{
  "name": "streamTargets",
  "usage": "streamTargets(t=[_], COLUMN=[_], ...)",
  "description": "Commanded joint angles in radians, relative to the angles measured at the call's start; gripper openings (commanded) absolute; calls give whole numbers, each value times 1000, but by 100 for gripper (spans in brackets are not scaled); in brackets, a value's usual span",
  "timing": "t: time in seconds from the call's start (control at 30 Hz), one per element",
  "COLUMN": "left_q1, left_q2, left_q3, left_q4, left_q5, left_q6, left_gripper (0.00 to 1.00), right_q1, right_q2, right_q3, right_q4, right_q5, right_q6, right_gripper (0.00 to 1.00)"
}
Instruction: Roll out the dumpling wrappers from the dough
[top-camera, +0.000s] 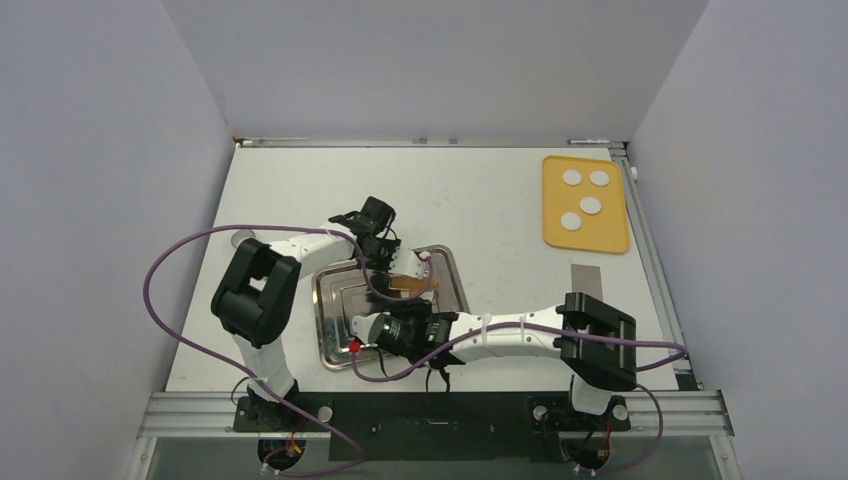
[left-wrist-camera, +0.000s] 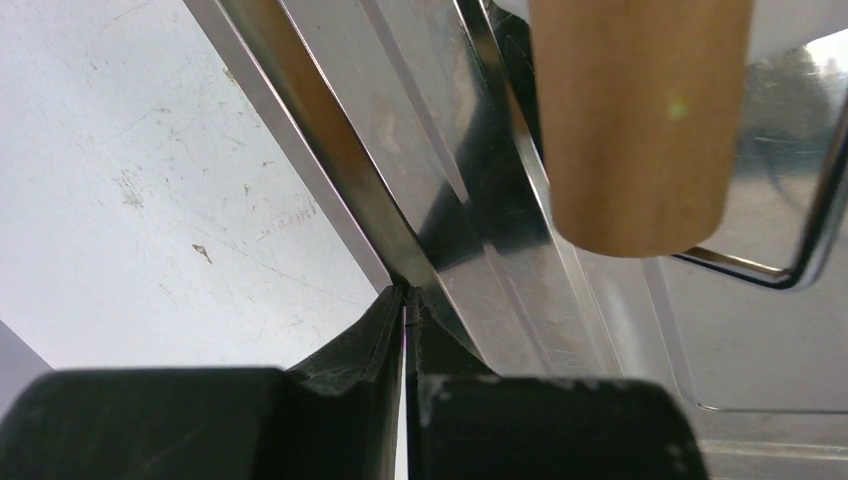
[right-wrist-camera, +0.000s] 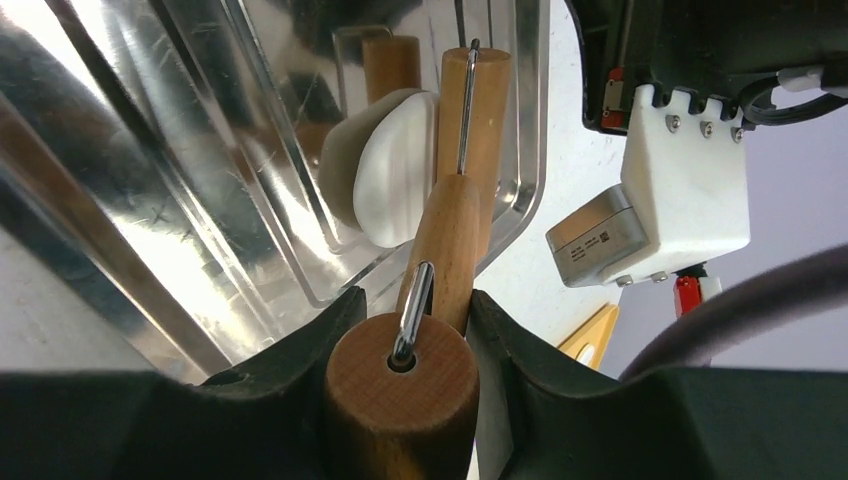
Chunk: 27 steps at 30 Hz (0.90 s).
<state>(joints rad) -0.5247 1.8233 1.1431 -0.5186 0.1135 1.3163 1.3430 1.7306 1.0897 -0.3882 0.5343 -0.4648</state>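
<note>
The right jaws, a little apart, hug the rolling pin (right-wrist-camera: 445, 240), which touches the dough (right-wrist-camera: 400, 170) in the tray (left-wrist-camera: 300, 150). The left jaws are pressed together at its rim. A hard push could slide the tray. The dumpling wrappers (top-camera: 591, 205) lie at 2 o'clock on the desk (top-camera: 480, 200)

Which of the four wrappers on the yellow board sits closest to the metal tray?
The wrapper at the board's near left; the other three lie farther back, away from the tray.
</note>
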Motion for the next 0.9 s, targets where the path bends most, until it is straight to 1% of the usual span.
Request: streamTargets(t=[0.0, 0.13, 0.23, 0.33, 0.53, 0.6, 0.67, 0.8, 0.87], left_q1=[-15, -15, -16, -15, -15, -15, -15, -15, -16], left_q2=[69, 71, 69, 65, 62, 63, 64, 63, 64], left_q3=[-45, -42, -44, -46, -50, -48, -49, -48, -49], left_q4=[-107, -107, -105, -104, -103, -106, -106, -103, -101], left_q5=[62, 59, 58, 58, 59, 59, 58, 56, 54], left_q6=[-10, -10, -9, -12, -12, -11, -11, -12, -11], left_gripper=[0, 0, 0, 0, 0, 0, 0, 0, 0], right_q1=[60, 149, 177, 156, 25, 20, 49, 151, 170], right_q2=[30, 3, -5, -1, 35, 41, 39, 22, 8], right_q3=[-55, -110, -111, -98, -51, -35, -28, -55, -76], right_q4=[-121, -163, -182, -161, -114, -123, -150, -200, -201], right_q5=[-162, -178, -172, -170, -189, -188, -182, -175, -180], right_q6=[89, 234, 277, 236, 96, 85, 110, 226, 275], right_gripper=[8, 8, 8, 8, 8, 8, 8, 8, 8])
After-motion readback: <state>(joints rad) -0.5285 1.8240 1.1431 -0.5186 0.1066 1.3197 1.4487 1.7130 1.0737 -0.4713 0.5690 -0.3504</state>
